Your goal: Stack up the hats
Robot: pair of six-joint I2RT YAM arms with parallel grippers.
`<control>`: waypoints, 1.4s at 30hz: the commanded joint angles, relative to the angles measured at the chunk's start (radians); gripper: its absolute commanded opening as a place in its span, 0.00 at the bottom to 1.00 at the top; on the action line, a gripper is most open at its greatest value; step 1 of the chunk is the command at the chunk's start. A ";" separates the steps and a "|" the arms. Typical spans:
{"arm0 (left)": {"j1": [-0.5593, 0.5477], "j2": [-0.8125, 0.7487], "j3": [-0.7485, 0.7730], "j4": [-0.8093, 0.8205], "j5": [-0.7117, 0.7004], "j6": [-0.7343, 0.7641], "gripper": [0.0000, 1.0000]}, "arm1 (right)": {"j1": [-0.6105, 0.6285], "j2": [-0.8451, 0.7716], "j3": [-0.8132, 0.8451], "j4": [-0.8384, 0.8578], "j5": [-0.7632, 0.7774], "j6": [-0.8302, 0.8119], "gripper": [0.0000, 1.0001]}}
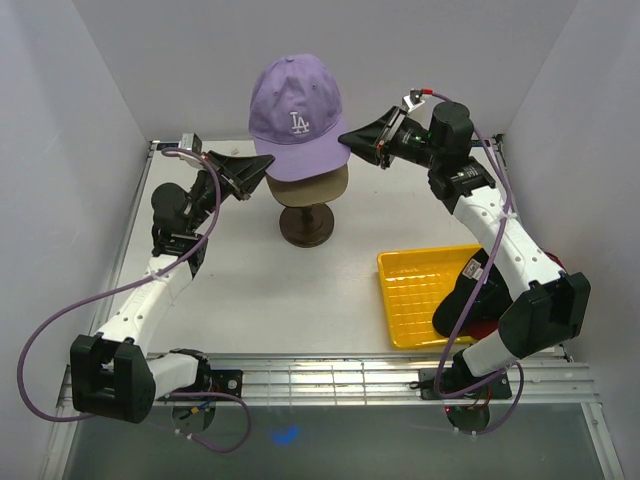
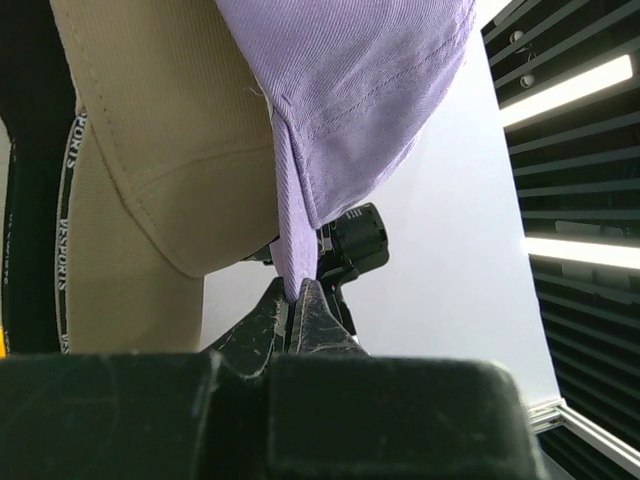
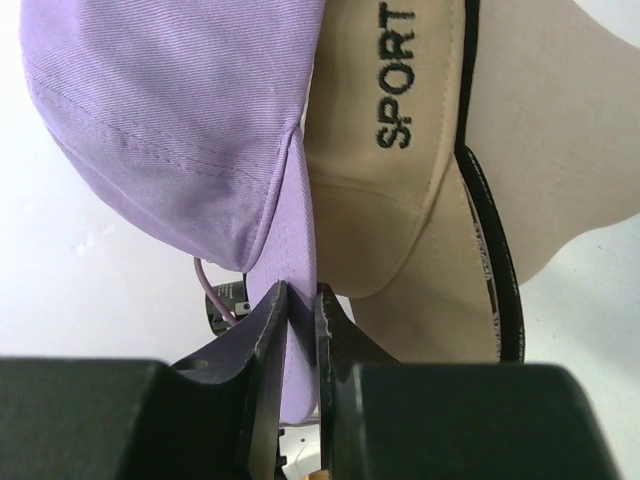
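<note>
A lavender hat [image 1: 296,108] with a white LA logo hangs over the hats stacked on the mannequin head. My left gripper [image 1: 266,163] is shut on its left rim, and my right gripper [image 1: 347,138] is shut on its right rim. In the left wrist view the jaws [image 2: 297,291] pinch the lavender hat's [image 2: 350,90] edge. The right wrist view shows the same grip [image 3: 301,293] on the lavender fabric [image 3: 170,120]. Below it sits a tan hat [image 1: 314,187] [image 3: 400,170]. A black hat's rim [image 3: 492,250] [image 2: 30,200] shows under the tan one.
The mannequin's dark wooden stand [image 1: 306,226] rises at the table's middle back. A yellow tray [image 1: 415,295] lies at the right, and my right arm partly covers dark and red fabric [image 1: 465,315] at its edge. White walls close in on both sides.
</note>
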 commanded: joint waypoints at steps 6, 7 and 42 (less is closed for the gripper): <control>-0.023 -0.025 -0.040 -0.070 0.153 0.046 0.00 | 0.013 -0.013 -0.077 0.017 0.044 -0.053 0.08; -0.023 -0.027 -0.041 -0.074 0.151 0.046 0.00 | 0.013 -0.013 -0.082 0.016 0.045 -0.058 0.08; -0.023 -0.057 -0.094 -0.321 0.104 0.095 0.00 | -0.010 -0.001 -0.205 -0.064 0.111 -0.141 0.08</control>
